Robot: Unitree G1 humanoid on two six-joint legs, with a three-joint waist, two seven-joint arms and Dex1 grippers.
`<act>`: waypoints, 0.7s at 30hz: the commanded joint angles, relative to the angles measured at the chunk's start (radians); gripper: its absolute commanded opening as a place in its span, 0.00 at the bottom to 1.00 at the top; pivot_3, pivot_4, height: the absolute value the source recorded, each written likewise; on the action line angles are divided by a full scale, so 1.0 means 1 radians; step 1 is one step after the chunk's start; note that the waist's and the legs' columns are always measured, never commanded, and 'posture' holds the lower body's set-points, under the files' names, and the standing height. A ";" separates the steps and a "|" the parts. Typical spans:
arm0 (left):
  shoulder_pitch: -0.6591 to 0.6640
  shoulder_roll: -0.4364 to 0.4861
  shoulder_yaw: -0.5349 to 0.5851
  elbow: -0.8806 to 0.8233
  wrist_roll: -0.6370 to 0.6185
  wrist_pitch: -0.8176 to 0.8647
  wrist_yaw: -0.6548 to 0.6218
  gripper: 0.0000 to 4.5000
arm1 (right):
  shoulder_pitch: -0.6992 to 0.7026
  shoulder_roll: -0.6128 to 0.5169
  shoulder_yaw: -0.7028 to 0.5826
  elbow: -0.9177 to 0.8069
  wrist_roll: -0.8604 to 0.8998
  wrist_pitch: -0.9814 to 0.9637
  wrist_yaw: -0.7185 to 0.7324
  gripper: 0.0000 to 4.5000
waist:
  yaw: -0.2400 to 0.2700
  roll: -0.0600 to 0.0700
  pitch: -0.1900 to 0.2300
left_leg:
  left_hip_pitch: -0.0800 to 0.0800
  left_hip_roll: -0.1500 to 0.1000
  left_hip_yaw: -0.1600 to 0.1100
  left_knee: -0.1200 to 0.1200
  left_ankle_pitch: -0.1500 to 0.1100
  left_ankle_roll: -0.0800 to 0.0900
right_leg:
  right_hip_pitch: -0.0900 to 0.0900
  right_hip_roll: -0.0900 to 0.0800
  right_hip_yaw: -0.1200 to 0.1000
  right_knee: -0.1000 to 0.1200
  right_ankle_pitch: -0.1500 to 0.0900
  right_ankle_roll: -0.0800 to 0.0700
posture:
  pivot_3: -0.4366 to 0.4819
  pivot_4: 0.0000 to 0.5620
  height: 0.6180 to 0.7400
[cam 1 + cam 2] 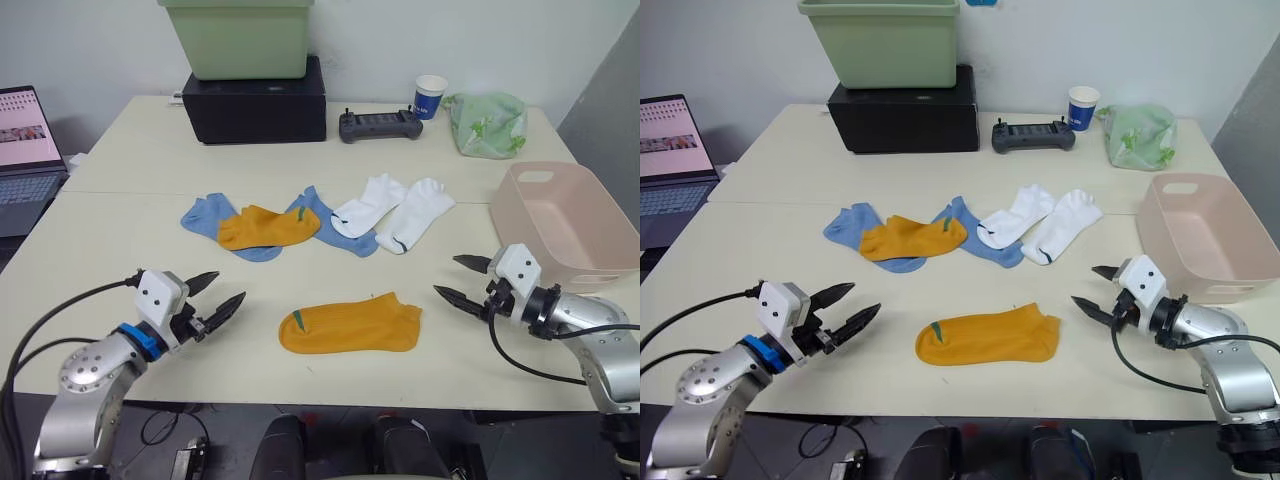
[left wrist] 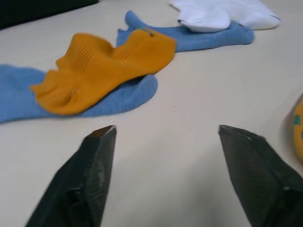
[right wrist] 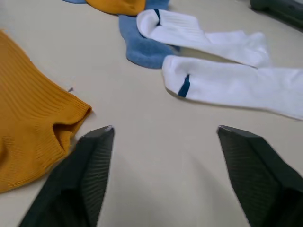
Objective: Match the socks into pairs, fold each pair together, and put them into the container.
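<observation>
Socks lie across the middle of the table [image 1: 120, 170]: one orange sock [image 1: 350, 327] flat near me, between my two grippers, and farther back a second orange sock [image 1: 268, 227] draped over two blue socks [image 1: 215, 220], with two white socks [image 1: 400, 212] just to their right. My left gripper [image 1: 212, 297] and right gripper [image 1: 458, 280] both hover above the near edge with fingers spread, holding nothing. On the right, the pink basin [image 1: 565, 225] sits beside my right gripper.

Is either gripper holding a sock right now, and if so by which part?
Nothing is held. The left gripper and the right gripper both hang open over bare table, on either side of the near orange sock.
</observation>
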 commanded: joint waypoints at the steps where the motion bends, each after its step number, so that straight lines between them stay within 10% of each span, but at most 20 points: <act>1: 0.005 -0.017 0.014 -0.023 0.015 -0.019 0.037 1.00 | -0.004 0.018 -0.030 0.018 -0.011 -0.023 -0.042 1.00 | 0.000 0.000 0.000 | 0.000 0.000 0.000 0.000 0.000 0.000 | 0.000 0.000 0.000 0.000 0.000 0.000 | 0.48 0.27 1.00; 8: -0.014 -0.018 0.003 -0.021 0.051 -0.034 0.062 1.00 | 0.002 0.029 -0.014 0.004 0.010 0.000 -0.041 1.00 | 0.000 0.000 0.000 | 0.000 0.000 0.000 0.000 0.000 0.000 | 0.000 0.000 0.000 0.000 0.000 0.000 | 0.48 0.27 1.00; 21: -0.576 -0.086 -0.301 0.408 0.312 -0.090 0.078 1.00 | -0.130 0.085 0.100 -0.141 -0.004 0.147 -0.086 1.00 | 0.003 0.000 0.000 | -0.002 -0.002 0.000 0.000 0.000 0.000 | -0.001 0.001 -0.001 0.000 0.000 0.000 | 0.48 0.27 1.00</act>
